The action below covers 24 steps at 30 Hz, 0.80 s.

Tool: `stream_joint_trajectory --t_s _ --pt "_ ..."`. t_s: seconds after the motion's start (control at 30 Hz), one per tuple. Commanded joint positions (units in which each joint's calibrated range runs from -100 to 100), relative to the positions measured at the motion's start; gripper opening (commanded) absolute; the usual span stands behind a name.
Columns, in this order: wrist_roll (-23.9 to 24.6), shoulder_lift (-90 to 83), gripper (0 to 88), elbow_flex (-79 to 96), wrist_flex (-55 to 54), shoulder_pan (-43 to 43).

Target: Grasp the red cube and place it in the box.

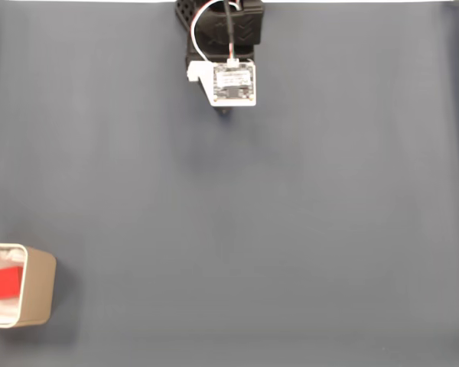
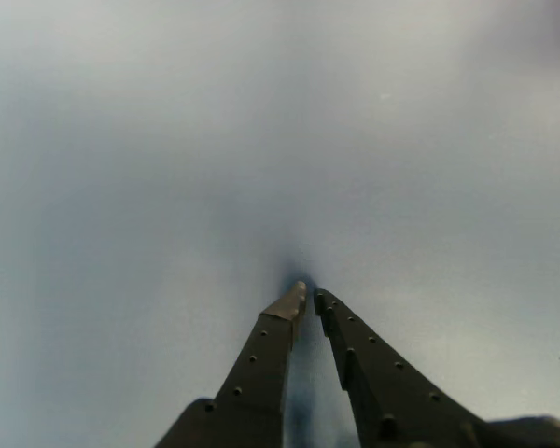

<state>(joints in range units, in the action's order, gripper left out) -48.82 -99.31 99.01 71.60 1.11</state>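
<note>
The red cube (image 1: pixel 5 282) lies inside the beige box (image 1: pixel 40 285) at the bottom left of the fixed view, resting on the white interior. The arm is folded back at the top centre of that view, its white circuit board (image 1: pixel 234 82) facing up, far from the box. In the other view my gripper (image 2: pixel 310 296) points down at the bare grey mat, its two dark fingers (image 2: pixel 261 359) nearly touching at the tips with nothing between them.
A grey-blue mat (image 1: pixel 275 229) covers the whole table. The box is cut off by the left edge of the fixed view. The arm's black base (image 1: pixel 218 23) sits at the top edge.
</note>
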Motion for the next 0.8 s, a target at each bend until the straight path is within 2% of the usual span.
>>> stream_joint_trajectory --t_s 0.0,0.3,0.77 --pt "0.29 -0.52 0.0 0.81 1.19 -0.12" --pt "-0.98 -0.61 0.2 0.81 4.22 -0.12" --pt "-0.29 -0.61 0.2 0.81 4.30 -0.33"
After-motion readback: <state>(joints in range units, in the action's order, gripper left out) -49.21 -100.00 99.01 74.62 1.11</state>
